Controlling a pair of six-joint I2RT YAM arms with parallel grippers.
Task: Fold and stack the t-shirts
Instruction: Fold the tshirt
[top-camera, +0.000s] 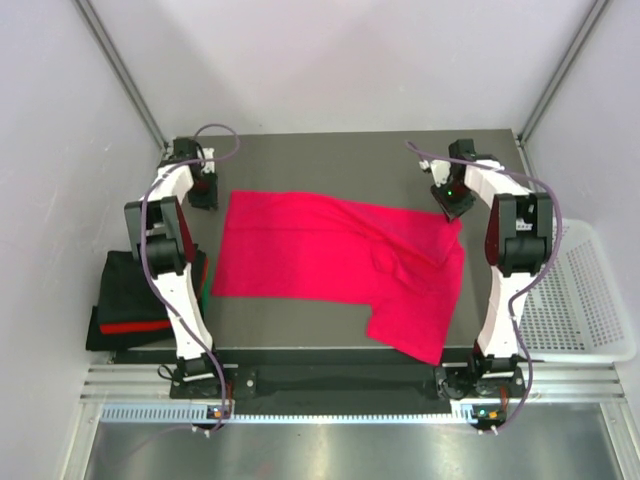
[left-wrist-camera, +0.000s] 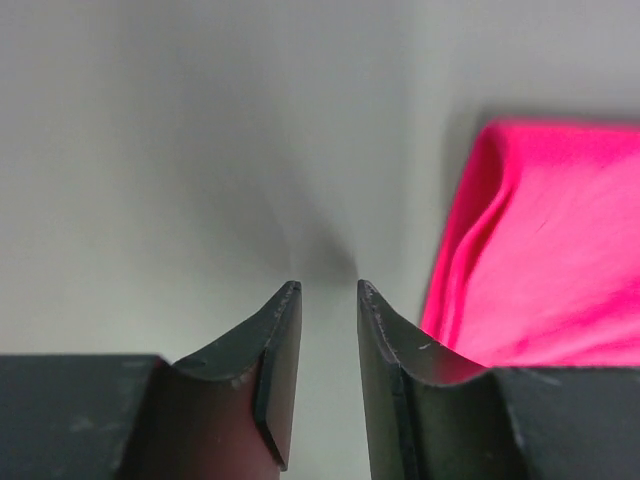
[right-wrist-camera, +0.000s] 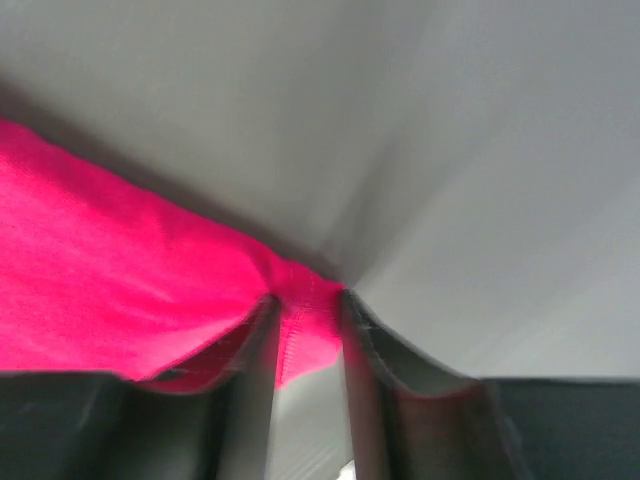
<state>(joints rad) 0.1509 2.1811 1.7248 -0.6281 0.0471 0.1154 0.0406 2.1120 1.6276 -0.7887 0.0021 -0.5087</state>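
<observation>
T-shirt pile (top-camera: 135, 300), folded, black with red and green edges, sits off the left side of the table (top-camera: 300, 150). Left gripper (left-wrist-camera: 328, 290) slightly spread, empty, just beside the magenta t-shirt (top-camera: 320, 255), which lies flat on the table, wrinkled, right part bunched. Right gripper (right-wrist-camera: 307, 300) is closing on its far-right hem. Mesh basket (top-camera: 590, 300) far right.

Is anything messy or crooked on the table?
Yes. The magenta shirt lies rumpled and askew: creases bunch near its right end, where the right gripper is closing on a corner, and one flap juts toward the near edge of the table.
</observation>
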